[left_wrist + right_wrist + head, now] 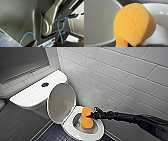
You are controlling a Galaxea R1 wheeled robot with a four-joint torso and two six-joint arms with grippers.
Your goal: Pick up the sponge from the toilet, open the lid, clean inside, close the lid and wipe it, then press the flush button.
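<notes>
Backed by a white tiled wall (pixel 120 74), above a dark floor (pixel 17 122). Held the sponge (pixel 86 120) clamped in the right gripper (pixel 93 114), upright over the open toilet (pixel 98 133). Stood with lid (pixel 61 102) raised, flush button (pixel 45 84) on the tank top (pixel 30 95).

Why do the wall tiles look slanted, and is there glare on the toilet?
Head view: the wide-angle camera looks down askew, so the wall tiles slant; soft sheen on the lid. Right wrist view: bright glints on the toilet behind the sponge.
</notes>
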